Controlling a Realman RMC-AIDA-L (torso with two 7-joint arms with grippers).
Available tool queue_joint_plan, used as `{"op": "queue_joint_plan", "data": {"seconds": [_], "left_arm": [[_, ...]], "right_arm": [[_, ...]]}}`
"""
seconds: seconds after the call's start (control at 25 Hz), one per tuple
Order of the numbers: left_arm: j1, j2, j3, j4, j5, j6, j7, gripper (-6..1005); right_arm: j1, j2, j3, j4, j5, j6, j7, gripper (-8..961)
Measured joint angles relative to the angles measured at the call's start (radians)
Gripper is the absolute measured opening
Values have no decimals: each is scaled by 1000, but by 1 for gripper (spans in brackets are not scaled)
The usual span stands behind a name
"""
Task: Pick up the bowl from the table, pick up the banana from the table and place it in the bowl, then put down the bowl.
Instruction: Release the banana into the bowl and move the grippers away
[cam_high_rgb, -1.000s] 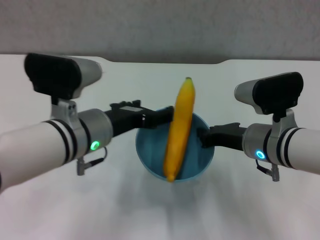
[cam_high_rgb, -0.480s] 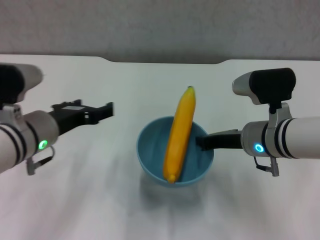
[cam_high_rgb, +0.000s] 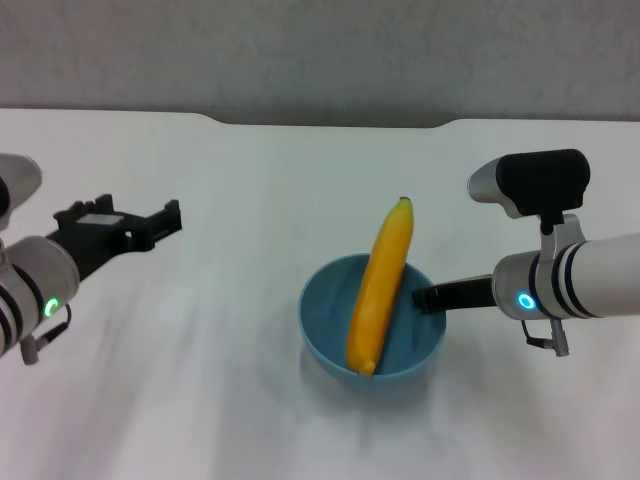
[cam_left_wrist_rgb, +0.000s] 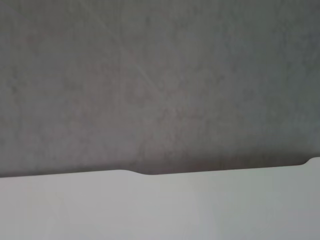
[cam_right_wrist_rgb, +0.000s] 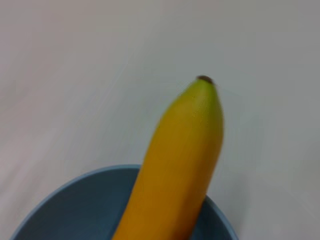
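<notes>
The light-blue bowl (cam_high_rgb: 324, 322) is near the middle of the white table (cam_high_rgb: 250, 170), with the yellow banana (cam_high_rgb: 383, 280) leaning inside it, stem tip up and pointing away from me. My right gripper (cam_high_rgb: 425, 297) is shut on the bowl's right rim. I cannot tell whether the bowl touches the table. The right wrist view shows the banana (cam_right_wrist_rgb: 175, 170) rising out of the bowl (cam_right_wrist_rgb: 75, 210). My left gripper (cam_high_rgb: 165, 218) hovers open and empty at the left, well apart from the bowl.
The table's far edge with its shallow notch (cam_high_rgb: 330, 124) meets a grey wall (cam_high_rgb: 320, 50). The left wrist view shows only that wall (cam_left_wrist_rgb: 160, 75) and the table edge (cam_left_wrist_rgb: 150, 210).
My left gripper has let go of the banana and drawn back to the left. The right gripper has carried the bowl with the banana slightly right and lower.
</notes>
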Motion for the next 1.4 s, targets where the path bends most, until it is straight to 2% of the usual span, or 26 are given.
{"op": "queue_joint_plan", "data": {"seconds": [0.12,0.32,0.56,0.96,1.4], "left_arm": [[1,-1,30,20,-5,31,0,908],[23,0,108,52,-1,173,6,908],[41,2,148,69,2,283,30,908],[66,1,282,139,0,594,215,908],[58,0,295,218,-6,665,258,908]], "right_arm": [[4,0,1,-23,24,-4,-24,34],[10,1,2,-48,32,-5,-37,34],[13,2,-1,-53,33,-13,-38,34],[13,3,-5,-57,33,-13,-38,34],[13,3,-6,-68,34,-15,-38,34]]}}
